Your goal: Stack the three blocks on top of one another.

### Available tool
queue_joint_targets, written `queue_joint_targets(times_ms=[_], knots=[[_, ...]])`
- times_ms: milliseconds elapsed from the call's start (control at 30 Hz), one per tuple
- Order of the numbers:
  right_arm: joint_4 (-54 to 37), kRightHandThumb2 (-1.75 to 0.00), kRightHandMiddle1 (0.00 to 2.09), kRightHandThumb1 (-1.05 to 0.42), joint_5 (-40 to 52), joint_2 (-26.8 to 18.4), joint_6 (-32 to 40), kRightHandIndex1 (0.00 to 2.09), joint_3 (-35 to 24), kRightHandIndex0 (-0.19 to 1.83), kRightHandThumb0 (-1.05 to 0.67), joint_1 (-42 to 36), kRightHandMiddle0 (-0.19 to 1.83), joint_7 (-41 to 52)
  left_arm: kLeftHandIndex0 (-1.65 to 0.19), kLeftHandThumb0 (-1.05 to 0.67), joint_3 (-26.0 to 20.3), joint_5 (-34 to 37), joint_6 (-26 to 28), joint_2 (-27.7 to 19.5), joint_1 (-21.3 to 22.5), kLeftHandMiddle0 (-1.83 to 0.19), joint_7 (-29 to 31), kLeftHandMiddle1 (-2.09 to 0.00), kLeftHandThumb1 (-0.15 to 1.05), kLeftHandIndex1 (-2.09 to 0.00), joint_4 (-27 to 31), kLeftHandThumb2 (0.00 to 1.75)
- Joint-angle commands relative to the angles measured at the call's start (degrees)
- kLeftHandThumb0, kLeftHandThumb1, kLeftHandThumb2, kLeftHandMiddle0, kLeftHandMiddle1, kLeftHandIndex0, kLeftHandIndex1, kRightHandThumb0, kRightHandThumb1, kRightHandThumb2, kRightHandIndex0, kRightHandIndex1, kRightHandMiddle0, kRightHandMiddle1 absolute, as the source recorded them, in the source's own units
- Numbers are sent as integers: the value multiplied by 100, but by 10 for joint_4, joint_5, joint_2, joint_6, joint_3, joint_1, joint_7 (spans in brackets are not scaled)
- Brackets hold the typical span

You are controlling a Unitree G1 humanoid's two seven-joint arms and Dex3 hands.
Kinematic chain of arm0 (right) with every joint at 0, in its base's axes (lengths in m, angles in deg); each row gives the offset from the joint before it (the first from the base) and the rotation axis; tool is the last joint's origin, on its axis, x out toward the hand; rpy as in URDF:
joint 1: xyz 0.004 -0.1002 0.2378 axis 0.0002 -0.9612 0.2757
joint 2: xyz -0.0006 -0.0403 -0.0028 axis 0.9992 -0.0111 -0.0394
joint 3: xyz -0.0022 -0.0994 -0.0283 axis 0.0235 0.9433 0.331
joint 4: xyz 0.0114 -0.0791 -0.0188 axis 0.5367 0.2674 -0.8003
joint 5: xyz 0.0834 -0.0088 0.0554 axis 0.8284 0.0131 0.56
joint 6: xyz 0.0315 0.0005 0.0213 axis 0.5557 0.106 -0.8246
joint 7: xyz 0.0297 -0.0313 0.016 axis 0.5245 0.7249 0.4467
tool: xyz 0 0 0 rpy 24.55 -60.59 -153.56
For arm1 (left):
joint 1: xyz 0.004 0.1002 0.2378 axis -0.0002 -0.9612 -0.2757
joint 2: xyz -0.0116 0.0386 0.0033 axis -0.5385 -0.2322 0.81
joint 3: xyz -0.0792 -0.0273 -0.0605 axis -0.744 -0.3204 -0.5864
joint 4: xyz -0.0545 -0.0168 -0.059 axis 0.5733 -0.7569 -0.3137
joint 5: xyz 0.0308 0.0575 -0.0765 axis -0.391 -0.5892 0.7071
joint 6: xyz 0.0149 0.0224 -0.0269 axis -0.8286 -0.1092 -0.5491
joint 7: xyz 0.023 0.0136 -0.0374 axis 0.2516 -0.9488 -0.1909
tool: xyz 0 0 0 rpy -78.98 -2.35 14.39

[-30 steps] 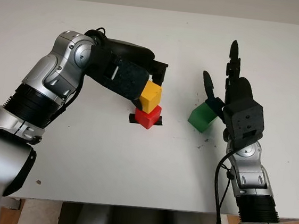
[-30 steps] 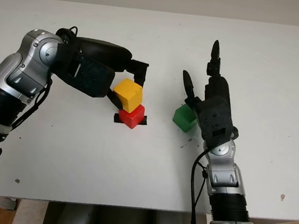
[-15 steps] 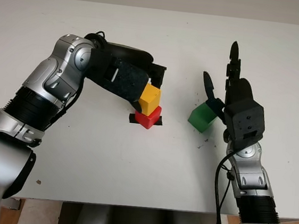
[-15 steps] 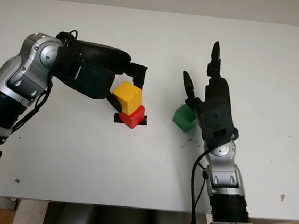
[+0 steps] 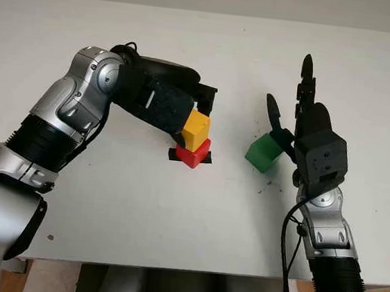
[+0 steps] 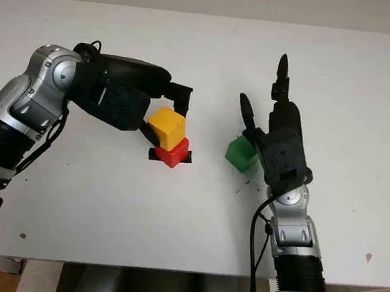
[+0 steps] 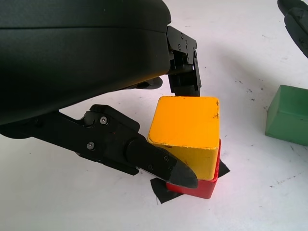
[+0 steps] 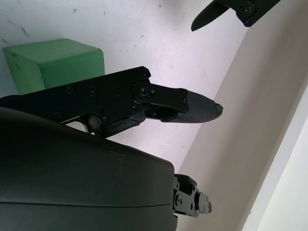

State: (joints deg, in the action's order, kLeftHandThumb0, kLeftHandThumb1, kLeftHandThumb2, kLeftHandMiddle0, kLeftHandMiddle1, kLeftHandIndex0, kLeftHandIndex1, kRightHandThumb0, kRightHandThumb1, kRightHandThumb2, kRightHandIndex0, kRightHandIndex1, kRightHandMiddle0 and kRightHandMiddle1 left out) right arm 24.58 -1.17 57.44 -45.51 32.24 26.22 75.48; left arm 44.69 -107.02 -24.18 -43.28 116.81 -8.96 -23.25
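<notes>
The yellow block [image 5: 195, 128] sits slightly tilted on top of the red block [image 5: 194, 154] near the middle of the table. My left hand [image 5: 194, 118] comes in from the left and is shut on the yellow block, with one finger behind it and one in front. In the left wrist view the yellow block [image 7: 185, 125] covers most of the red block [image 7: 202, 186]. The green block [image 5: 264, 152] lies on the table to the right of the stack. My right hand [image 5: 288, 93] stands open just right of and behind the green block [image 8: 57, 60], holding nothing.
A black tape mark [image 5: 173, 155] lies under the red block. The white table [image 5: 139, 210] has bare surface in front of the blocks and behind them. Its front edge runs close to my arms.
The left hand has lowered the yellow block a little, down onto the red block. The right hand and the green block have not moved.
</notes>
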Motion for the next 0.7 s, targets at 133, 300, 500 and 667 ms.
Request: queue_joint_targets(times_ms=[133, 300, 500, 667], knots=[[-15, -54, 5, -105, 0, -1, 6, 5, -3, -16, -58, -6, -14, 3, -28, -44, 1, 7, -1, 5, -4, -25, -3, -5, 101, -151, 2, 5], [-17, -54, 5, -105, -2, 0, 10, 5, -3, -16, -58, -7, -14, 2, -29, -45, 4, 5, -2, 6, -5, -25, -5, -5, 102, -152, 0, 5], [-15, -54, 6, -105, -8, -2, 6, 6, -1, -15, -58, -7, -13, -1, -31, -45, 3, 5, -2, 8, -5, -26, -6, -6, 101, -151, 0, 5], [-16, -54, 6, -105, -6, -1, 8, 5, -2, -16, -58, -7, -13, 1, -27, -46, 7, -1, 9, 7, -3, -19, 4, -4, 99, -139, 2, 5]])
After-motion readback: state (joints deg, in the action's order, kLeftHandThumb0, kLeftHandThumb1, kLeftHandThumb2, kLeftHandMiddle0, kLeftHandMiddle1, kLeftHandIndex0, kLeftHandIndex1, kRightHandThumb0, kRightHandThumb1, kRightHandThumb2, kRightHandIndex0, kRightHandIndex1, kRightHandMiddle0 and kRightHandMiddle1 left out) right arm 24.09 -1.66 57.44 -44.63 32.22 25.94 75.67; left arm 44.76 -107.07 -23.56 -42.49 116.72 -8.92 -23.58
